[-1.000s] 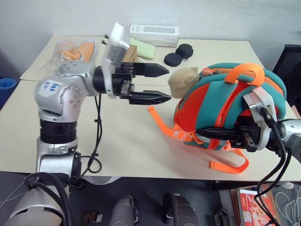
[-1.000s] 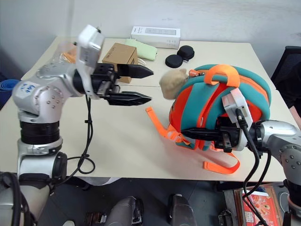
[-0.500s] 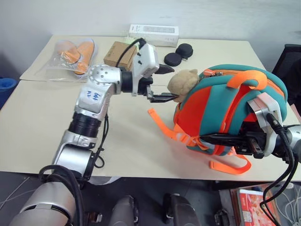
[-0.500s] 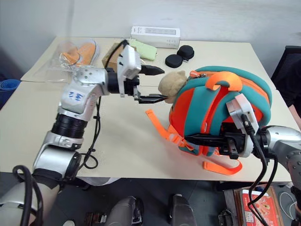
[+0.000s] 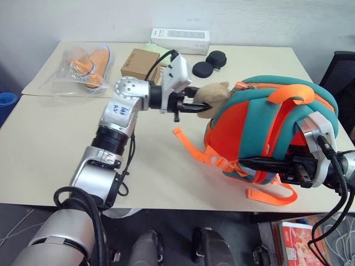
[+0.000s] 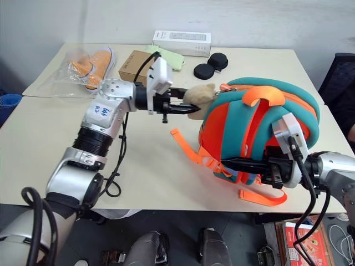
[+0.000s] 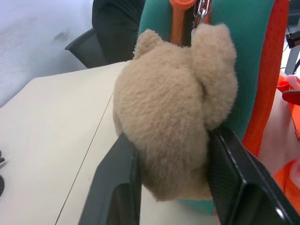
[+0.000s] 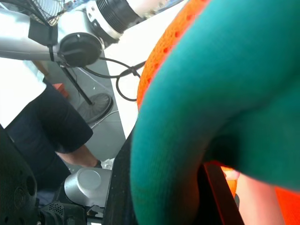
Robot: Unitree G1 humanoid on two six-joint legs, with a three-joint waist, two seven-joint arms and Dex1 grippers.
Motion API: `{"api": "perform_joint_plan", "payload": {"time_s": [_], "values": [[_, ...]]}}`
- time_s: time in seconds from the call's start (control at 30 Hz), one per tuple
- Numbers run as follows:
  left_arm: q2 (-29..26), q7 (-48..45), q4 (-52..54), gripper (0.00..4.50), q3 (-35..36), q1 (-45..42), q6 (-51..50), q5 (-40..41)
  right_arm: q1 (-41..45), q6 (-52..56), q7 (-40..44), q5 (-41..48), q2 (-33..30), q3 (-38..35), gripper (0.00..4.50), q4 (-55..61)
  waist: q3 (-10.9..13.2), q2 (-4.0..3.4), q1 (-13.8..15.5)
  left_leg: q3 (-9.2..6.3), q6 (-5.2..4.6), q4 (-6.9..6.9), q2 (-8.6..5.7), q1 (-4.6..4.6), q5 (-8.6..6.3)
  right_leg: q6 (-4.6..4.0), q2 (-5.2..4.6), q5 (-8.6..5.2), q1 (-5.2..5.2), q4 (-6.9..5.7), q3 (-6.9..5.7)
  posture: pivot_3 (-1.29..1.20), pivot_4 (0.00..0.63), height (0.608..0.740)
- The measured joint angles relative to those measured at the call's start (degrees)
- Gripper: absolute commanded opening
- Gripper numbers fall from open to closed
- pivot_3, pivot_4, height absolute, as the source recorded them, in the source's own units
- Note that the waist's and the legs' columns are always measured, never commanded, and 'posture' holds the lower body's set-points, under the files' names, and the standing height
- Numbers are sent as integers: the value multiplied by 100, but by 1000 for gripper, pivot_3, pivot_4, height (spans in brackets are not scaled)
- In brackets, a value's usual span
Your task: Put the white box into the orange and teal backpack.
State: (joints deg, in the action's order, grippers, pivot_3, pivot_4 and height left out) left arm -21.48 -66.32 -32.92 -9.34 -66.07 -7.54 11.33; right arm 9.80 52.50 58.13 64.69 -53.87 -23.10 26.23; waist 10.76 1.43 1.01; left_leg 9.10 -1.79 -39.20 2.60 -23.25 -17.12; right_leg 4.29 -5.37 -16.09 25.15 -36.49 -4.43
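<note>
A cream table [image 5: 66, 138] seen from above. At right of centre sits the backpack [image 5: 266, 127], orange with teal straps, a tan plush toy [image 5: 213, 95] hanging at its upper left side.

The left gripper [image 5: 195, 103] has just reached from the middle of the frame to the toy, and its fingers, wide apart a second ago, have closed on the plush. The wrist view shows the toy [image 7: 173, 140] pinched between both black fingers [image 7: 119, 187]. The right gripper [image 5: 252, 163], low at the right, is clamped shut on a teal strap [image 8: 187, 140] and has hardly moved.

The right gripper now holds the bag and the left the toy hanging from it (likely to steady it or pull the zip [image 5: 244, 85] open), so packing has not begun. The white box is the white carton [image 5: 181, 36] at top centre.

Open table lies left of and below the left arm. The upper edge is crowded: shoes in a bag [image 5: 83, 62], a brown box [image 5: 138, 61], two black discs [image 5: 209, 62]. The backpack sits near the lower right table edge, an orange strap [image 5: 272, 195] at the rim.
</note>
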Motion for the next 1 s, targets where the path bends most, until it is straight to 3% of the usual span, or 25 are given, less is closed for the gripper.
{"api": "perform_joint_plan", "payload": {"time_s": [0.13, 0.33, 0.6, 0.7, 0.87, 1.0], "values": [[-499, 11, -1080, 1061, -9, -606, 551, -443, -160, -23, 87, -57, -99, -238, 0, -211, 0, 1, 20, 0, -1, -1, -3, -1, -1, 0, 5, 0, 0, 0, -3, 0, 150, 740], [-599, -366, -1765, 1061, 0, -1069, 986, -596, -389, -224, 223, -252, -123, -261, 0, -284, 0, 1, 25, 5, -11, -1, -6, -3, -8, 2, 5, 1, 0, 6, -2, 0, 150, 740], [-150, -289, -1047, 1061, -638, 633, 1523, -1142, -432, -453, 183, -512, 13, -208, 0, -372, 0, 1, -1, 6, -7, -5, -2, -5, -6, 2, 3, 1, 8, -3, 4, 0, 150, 740], [16, 461, -1050, 1061, -820, 694, 1880, -1645, -391, -497, 150, -618, 12, -206, 0, -433, -1, 1, 29, 5, -9, -7, -6, 0, -7, 3, -8, 2, 1, -3, 4, 0, 150, 740], [19, 645, -817, 1061, -897, 949, 1995, -1800, -309, -588, 172, -913, 7, -62, 0, -571, -2, 0, 27, 4, -12, -7, -3, 3, -8, 3, -12, 2, -3, -1, 2, 0, 150, 740], [-226, 203, -149, 2259, -697, 1298, 1305, -1417, -59, -570, 224, -1089, -110, 193, 1240, -921, -2, -1, -27, 5, -10, -6, 2, 2, -8, 3, -11, 1, -2, -2, 4, 0, 150, 740]]}}
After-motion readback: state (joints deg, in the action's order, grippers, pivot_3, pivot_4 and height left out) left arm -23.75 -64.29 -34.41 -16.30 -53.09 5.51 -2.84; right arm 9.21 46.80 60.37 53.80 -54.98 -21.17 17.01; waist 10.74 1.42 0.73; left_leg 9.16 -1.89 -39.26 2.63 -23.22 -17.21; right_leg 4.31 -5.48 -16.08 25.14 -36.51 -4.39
